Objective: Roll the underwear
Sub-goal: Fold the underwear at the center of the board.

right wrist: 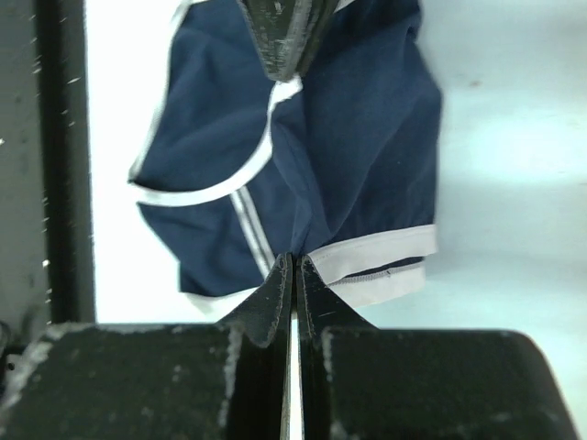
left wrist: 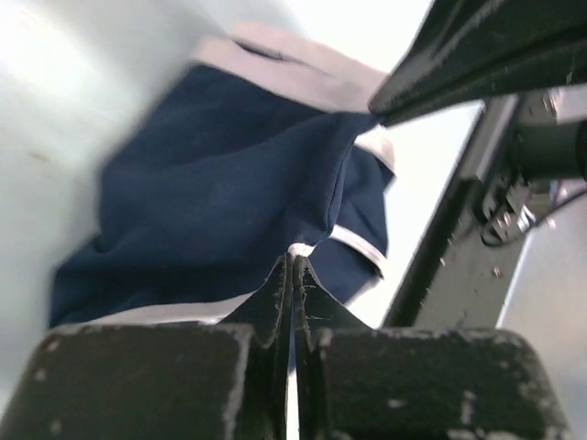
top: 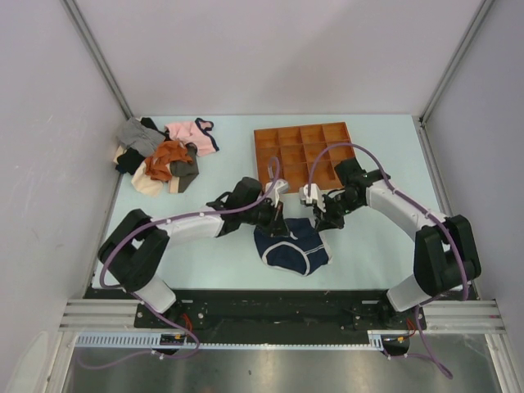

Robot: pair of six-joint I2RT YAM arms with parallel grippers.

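Note:
The navy blue underwear (top: 291, 248) with white trim lies crumpled on the pale table in front of the tray. My left gripper (top: 277, 219) is shut on it near its middle; in the left wrist view the closed fingertips (left wrist: 293, 266) pinch white trim with the underwear (left wrist: 211, 192) hanging beyond. My right gripper (top: 321, 219) is shut on its far right edge; in the right wrist view the closed fingertips (right wrist: 293, 266) pinch the underwear (right wrist: 358, 137) at its white waistband. The yellowish emblem is hidden.
An orange compartment tray (top: 304, 154) stands just behind both grippers. A pile of garments (top: 164, 155), pink with dark trim, orange, grey and black, lies at the back left. The table's front edge (top: 278, 288) runs just before the underwear.

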